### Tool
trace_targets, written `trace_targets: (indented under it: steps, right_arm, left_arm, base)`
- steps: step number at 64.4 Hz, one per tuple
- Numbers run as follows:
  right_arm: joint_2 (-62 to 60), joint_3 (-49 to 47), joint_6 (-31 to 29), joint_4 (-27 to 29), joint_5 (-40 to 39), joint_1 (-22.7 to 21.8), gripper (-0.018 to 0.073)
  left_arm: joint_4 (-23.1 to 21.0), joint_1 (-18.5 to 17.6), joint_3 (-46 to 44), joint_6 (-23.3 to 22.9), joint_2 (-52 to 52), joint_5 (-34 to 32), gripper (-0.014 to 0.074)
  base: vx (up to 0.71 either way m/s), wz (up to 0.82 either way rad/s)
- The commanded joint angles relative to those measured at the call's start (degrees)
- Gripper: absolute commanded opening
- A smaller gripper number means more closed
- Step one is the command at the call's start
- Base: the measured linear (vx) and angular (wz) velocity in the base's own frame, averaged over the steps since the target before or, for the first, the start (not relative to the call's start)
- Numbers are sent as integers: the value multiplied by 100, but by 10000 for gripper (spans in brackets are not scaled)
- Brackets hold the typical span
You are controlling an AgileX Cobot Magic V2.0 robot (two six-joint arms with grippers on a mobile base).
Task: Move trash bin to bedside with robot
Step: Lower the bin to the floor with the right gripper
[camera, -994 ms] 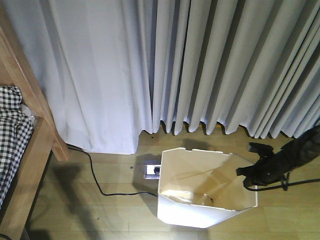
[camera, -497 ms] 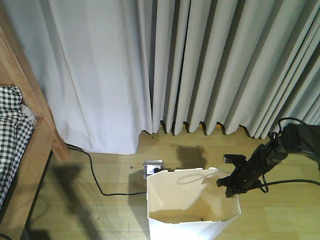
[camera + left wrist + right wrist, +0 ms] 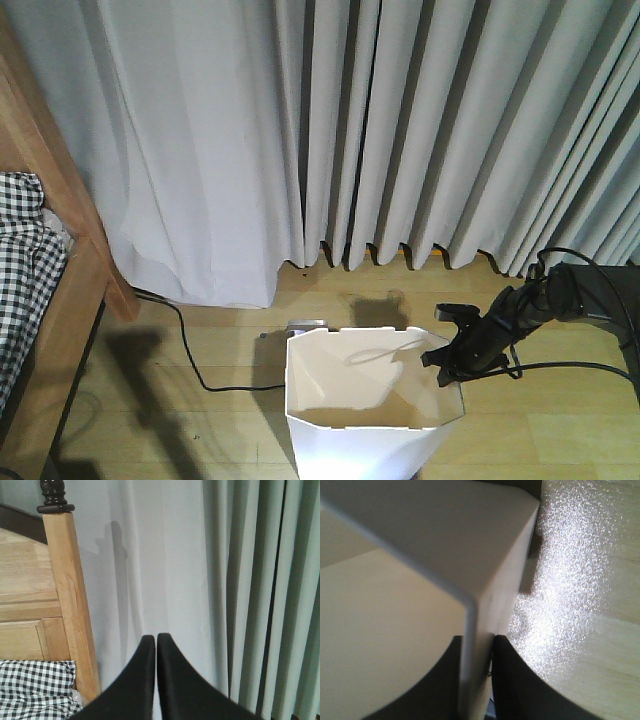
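The white trash bin (image 3: 352, 452) stands upright on the wooden floor at the bottom centre of the front view, its cream inside open to me. My right gripper (image 3: 446, 358) reaches in from the right on its black arm and is shut on the bin's right rim. In the right wrist view one finger is inside and one outside the thin wall (image 3: 427, 550), with the right gripper (image 3: 477, 641) pinching it. The bed's wooden frame (image 3: 72, 262) and checked bedding (image 3: 24, 272) lie at the far left. My left gripper (image 3: 152, 638) is shut on nothing, facing the bedpost (image 3: 66, 585) and the curtain.
Grey curtains (image 3: 400, 130) hang to the floor across the back. A black cable (image 3: 190, 362) runs over the floor from the bed corner to a socket box (image 3: 303, 325) just behind the bin. Bare wooden floor (image 3: 150, 420) lies between bin and bed.
The bin has gone from tilted to upright and has shifted left and nearer to the camera. My right arm moved left with it, still gripping the rim.
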Motion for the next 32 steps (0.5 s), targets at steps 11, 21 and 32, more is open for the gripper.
trace_targets:
  steps: [11,21,32]
  right_arm:
    - [-194,-33,94,-152,206,46,256]
    - [-194,-33,119,-227,188,46,414]
    - [-194,-33,119,-164,55,42,541]
  left_arm:
    - [-54,-37,67,-79,-86,-427,-6]
    - [-54,-37,67,-79,-86,-427,-6]
    - [-54,-37,67,-79,-86,-427,-6]
  base:
    - [0,0]
    - [0,0]
    - [0,0]
